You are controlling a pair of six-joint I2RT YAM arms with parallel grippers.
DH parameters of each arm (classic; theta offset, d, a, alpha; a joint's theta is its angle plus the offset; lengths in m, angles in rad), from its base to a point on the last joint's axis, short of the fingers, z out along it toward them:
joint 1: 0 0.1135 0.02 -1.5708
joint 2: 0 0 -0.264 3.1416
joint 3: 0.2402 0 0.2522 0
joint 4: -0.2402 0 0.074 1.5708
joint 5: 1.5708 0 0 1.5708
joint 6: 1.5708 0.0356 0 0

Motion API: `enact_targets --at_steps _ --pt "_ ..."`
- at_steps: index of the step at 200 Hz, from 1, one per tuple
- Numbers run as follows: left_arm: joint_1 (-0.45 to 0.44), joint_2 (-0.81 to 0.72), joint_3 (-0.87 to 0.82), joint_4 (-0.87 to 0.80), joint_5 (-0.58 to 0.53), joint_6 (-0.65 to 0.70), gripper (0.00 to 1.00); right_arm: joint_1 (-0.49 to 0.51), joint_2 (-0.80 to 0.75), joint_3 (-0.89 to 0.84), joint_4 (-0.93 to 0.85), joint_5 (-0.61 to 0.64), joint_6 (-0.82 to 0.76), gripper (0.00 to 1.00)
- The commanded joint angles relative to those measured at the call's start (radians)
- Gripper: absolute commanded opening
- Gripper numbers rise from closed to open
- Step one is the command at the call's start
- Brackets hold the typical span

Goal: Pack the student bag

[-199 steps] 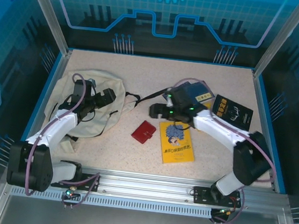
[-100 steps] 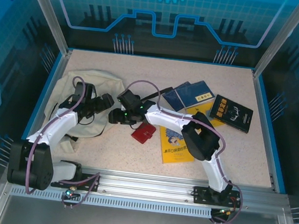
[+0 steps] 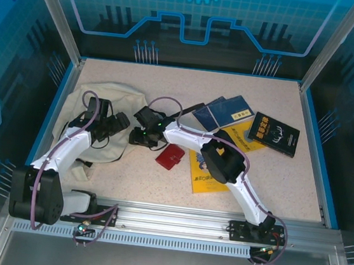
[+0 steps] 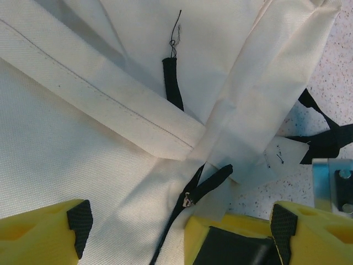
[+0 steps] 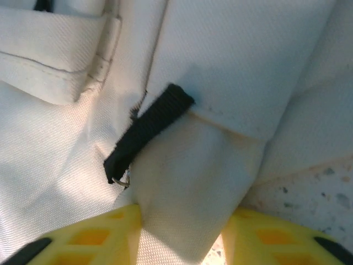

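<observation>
The student bag [image 3: 78, 105] is cream fabric with black straps and lies at the left of the table. My left gripper [image 3: 119, 123] hovers over its right part. In the left wrist view, that left gripper [image 4: 182, 220] stands open, wide above the bag's cloth [image 4: 83, 138] and a black zipper pull [image 4: 212, 182]. My right gripper [image 3: 137, 135] reaches across to the bag's right edge. In the right wrist view, the right gripper [image 5: 185, 232] is closing on a fold of bag cloth [image 5: 187, 182], beside a black strap tab [image 5: 149, 130].
A red wallet [image 3: 170, 156] lies just right of the bag. A yellow book [image 3: 205, 179] sits partly under the right arm. Two blue books [image 3: 224, 112] and a black book [image 3: 273, 134] lie at the back right. Blue walls edge the table.
The right arm swung left from the books to the bag's edge, and its jaws closed in on the cloth. The left gripper narrowed a little and barely moved.
</observation>
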Motion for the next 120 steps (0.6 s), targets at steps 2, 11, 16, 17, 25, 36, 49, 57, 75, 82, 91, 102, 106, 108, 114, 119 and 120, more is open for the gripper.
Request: enact_targets --at_steps 2,11,16,17,25,36,49,57,75,82,91,102,106,108,114,119,120 --pt "0.01 -0.005 0.041 -0.039 -0.007 -0.009 0.85 -0.013 0.044 0.041 -0.019 -0.021 0.017 0.28" --pt "0.009 -0.004 0.046 -0.04 0.004 -0.004 0.84 -0.016 0.035 0.032 -0.017 -0.016 0.015 0.2" --pt "0.009 -0.003 0.048 -0.04 0.01 0.0 0.83 -0.017 0.027 0.024 -0.015 -0.013 0.013 0.16" --pt "0.009 -0.002 0.048 -0.041 0.011 0.001 0.83 -0.018 0.027 0.022 -0.015 -0.012 0.013 0.15" --pt "0.01 0.002 0.053 -0.042 0.023 0.005 0.82 -0.023 0.005 0.001 -0.011 -0.003 0.006 0.08" --pt "0.009 0.009 0.058 -0.041 0.041 0.012 0.81 -0.029 -0.03 -0.041 -0.007 0.017 -0.01 0.0" --pt "0.01 0.02 0.063 -0.039 0.072 0.022 0.78 -0.044 -0.093 -0.102 -0.004 0.037 -0.031 0.0" --pt "0.009 0.028 0.066 -0.037 0.097 0.026 0.76 -0.056 -0.134 -0.153 0.005 0.041 -0.045 0.0" --pt "0.004 0.043 0.075 -0.03 0.156 0.039 0.72 -0.09 -0.236 -0.285 0.031 0.032 -0.091 0.0" --pt "-0.001 0.05 0.079 -0.033 0.174 0.044 0.71 -0.104 -0.277 -0.341 0.036 0.026 -0.118 0.0" --pt "-0.011 0.058 0.087 -0.034 0.195 0.05 0.69 -0.125 -0.324 -0.412 0.038 0.009 -0.154 0.0" --pt "-0.029 0.07 0.095 -0.038 0.216 0.059 0.67 -0.157 -0.376 -0.497 0.031 -0.008 -0.197 0.0" --pt "-0.037 0.076 0.099 -0.04 0.222 0.062 0.66 -0.169 -0.396 -0.526 0.028 -0.013 -0.212 0.0" --pt "-0.041 0.079 0.1 -0.04 0.225 0.063 0.66 -0.177 -0.404 -0.541 0.025 -0.014 -0.218 0.0" --pt "-0.054 0.088 0.104 -0.038 0.233 0.067 0.64 -0.198 -0.427 -0.581 0.019 -0.022 -0.237 0.0" --pt "-0.066 0.096 0.109 -0.04 0.24 0.07 0.64 -0.218 -0.449 -0.616 0.017 -0.027 -0.251 0.0" --pt "-0.069 0.097 0.11 -0.04 0.241 0.07 0.63 -0.222 -0.452 -0.622 0.017 -0.028 -0.253 0.0"
